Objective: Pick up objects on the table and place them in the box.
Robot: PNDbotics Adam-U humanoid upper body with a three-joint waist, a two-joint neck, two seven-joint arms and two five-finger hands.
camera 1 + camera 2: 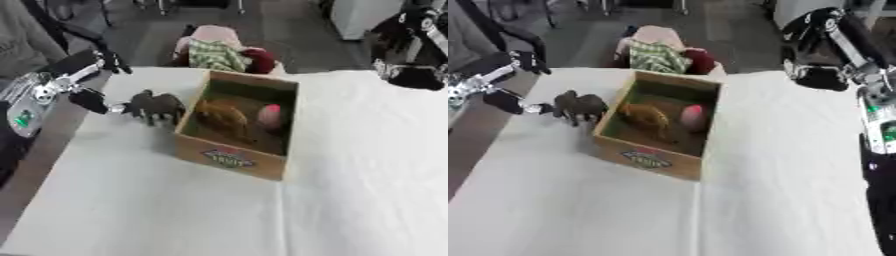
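Note:
A cardboard box (229, 159) stands in the middle of the white table, open at the top. Inside it lie a brown animal toy (223, 114) and a pink rounded thing (270, 115). Just left of the box a dark brown animal toy (156, 106) stands upright on the cloth. My left hand (89, 98) is at the toy's left side, open, fingers spread wide; one fingertip reaches the toy's end while another finger (111, 62) points away behind. My right hand (818, 76) hangs over the table's far right corner, away from the box.
Beyond the table's far edge sits a heap of pink, green-checked and red cloth things (218, 51). The table's left edge (52, 150) runs close by my left arm. White cloth (367, 190) stretches to the right and front of the box.

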